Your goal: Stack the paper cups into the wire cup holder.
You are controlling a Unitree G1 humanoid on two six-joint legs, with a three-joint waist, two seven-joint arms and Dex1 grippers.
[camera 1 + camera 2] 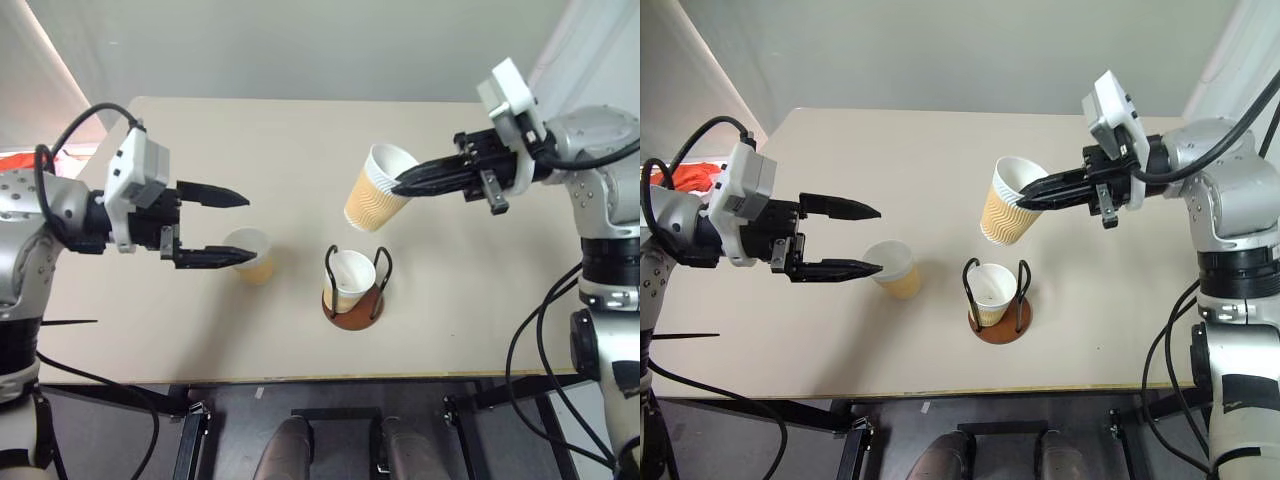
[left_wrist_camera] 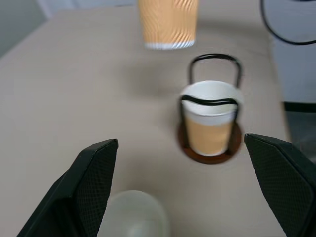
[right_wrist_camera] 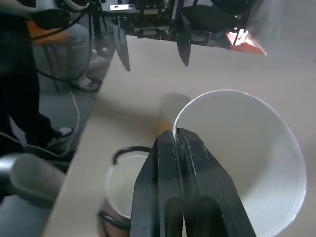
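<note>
Over beige table (image 1: pixel 150 250), right gripper (image 1: pixel 400 186) pinches cup (image 1: pixel 374 197) aloft; left gripper (image 1: pixel 240 228) gapes level.

We see even, soft daylight over the pale table (image 1: pixel 200 340), with faint shadows beside the wire cup holder (image 1: pixel 352 300). A bright streak burns out the upper left corner in the left eye view. In the left wrist view the near cup (image 2: pixel 133 215) is blurred; the right wrist view is soft beyond the held cup (image 3: pixel 242 163).
</note>
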